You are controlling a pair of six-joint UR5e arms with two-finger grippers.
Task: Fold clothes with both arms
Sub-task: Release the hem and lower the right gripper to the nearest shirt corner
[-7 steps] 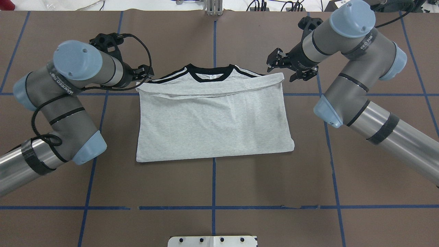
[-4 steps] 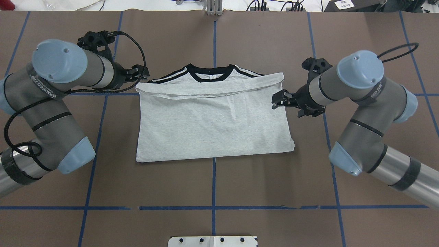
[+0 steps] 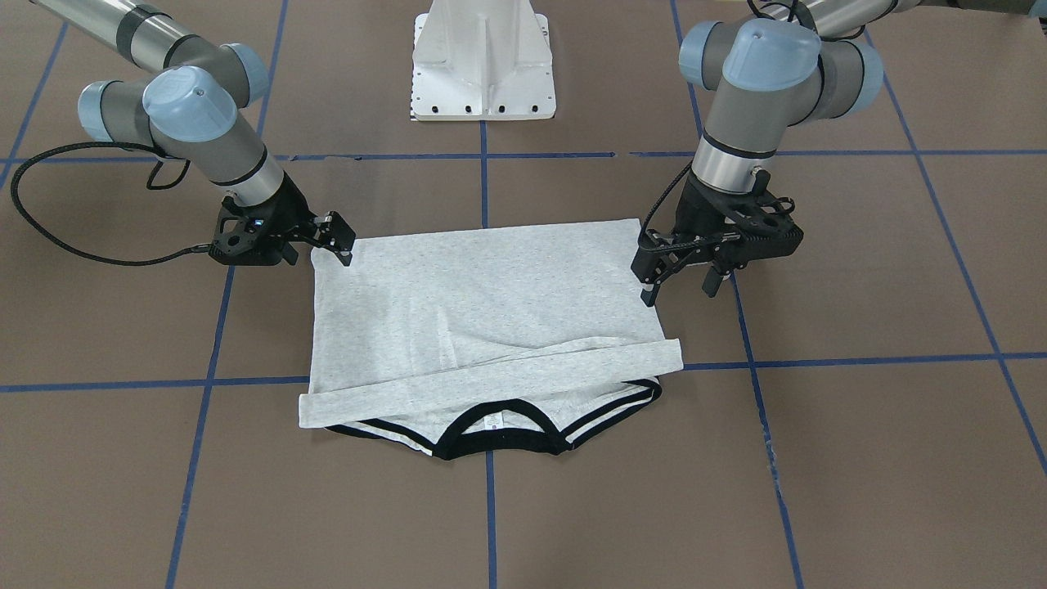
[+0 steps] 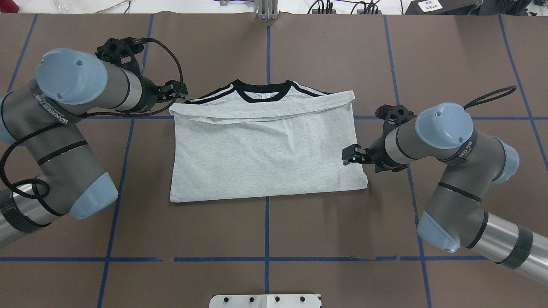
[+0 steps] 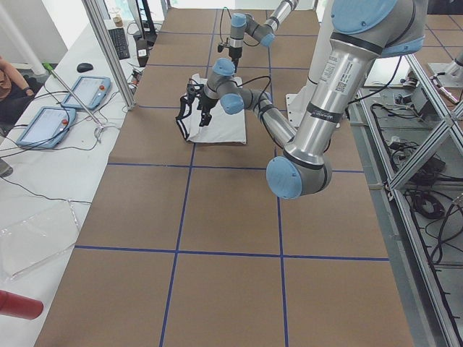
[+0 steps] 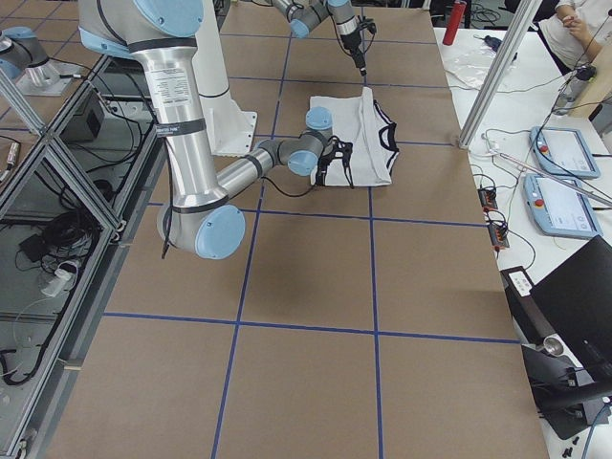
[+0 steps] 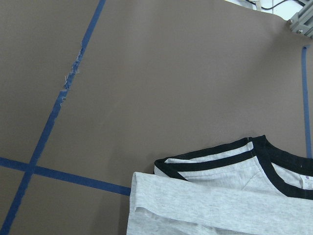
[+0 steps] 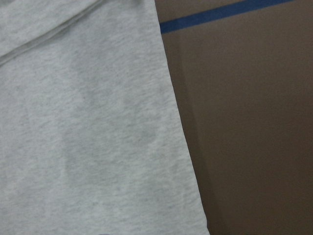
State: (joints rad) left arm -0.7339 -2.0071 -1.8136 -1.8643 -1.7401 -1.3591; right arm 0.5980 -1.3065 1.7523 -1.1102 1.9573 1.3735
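The T-shirt (image 4: pixel 265 149) is laid half-folded at the centre of the table (image 4: pixel 299 222), collar (image 4: pixel 262 89) at 12 o'clock; the left gripper (image 4: pixel 180 91) is held spread and empty at its 11 o'clock corner, the right gripper (image 4: pixel 345 156) likewise at 4 o'clock. A skewed fold may be caused by such unmatched grasps, or by one layer slipping. "WANSEED" is roughly read on an arm strap (image 4: pixel 53 112).

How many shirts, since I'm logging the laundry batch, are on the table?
1. A grey T-shirt lies folded flat at the middle of the table, black collar pointing away from the robot. Whether another lies under it cannot be told.
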